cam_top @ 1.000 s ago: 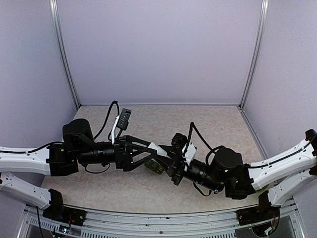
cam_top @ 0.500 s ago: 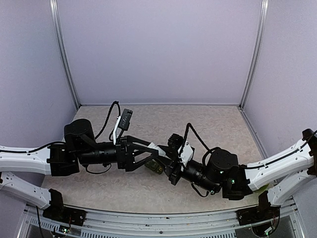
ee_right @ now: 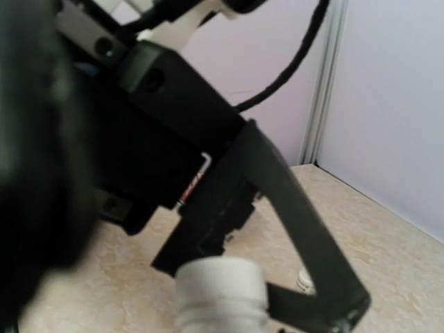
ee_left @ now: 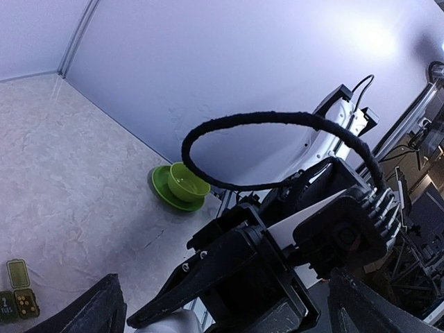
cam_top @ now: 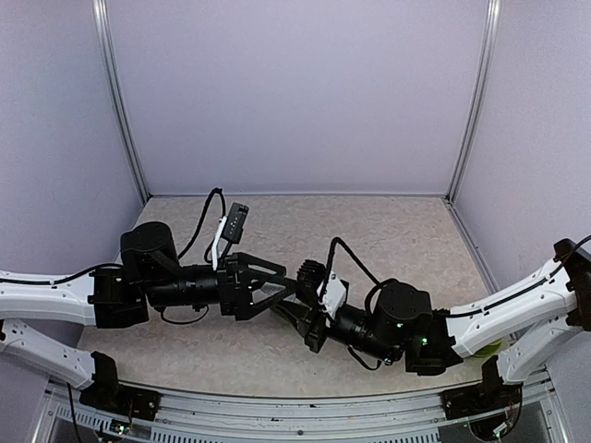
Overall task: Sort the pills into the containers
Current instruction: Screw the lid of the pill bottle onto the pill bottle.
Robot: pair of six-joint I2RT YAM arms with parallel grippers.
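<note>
Top external view: both arms reach in over the bench (cam_top: 397, 231) and meet near the middle of its front edge. The left gripper (cam_top: 288, 290) is spread as wide as it goes, with nothing clamped between its fingers (ee_right: 298, 222). They straddle the tip of the right gripper (cam_top: 294, 312). The right gripper is only partly closed. A white ribbed cap (ee_right: 220, 291) sits right at its tip, just beside one left finger. Whether the right jaws pinch it I cannot tell.

In the left wrist view a green bowl (ee_left: 187, 182) stands on a green plate (ee_left: 161, 186) at the bench's right edge, by the foot of the wall. A small pill case (ee_left: 16, 291) lies open on the bench well apart from the bowl, with a few orange pills (ee_left: 26, 302) in one compartment. A black cable (ee_left: 277, 116) loops above the right arm.
</note>
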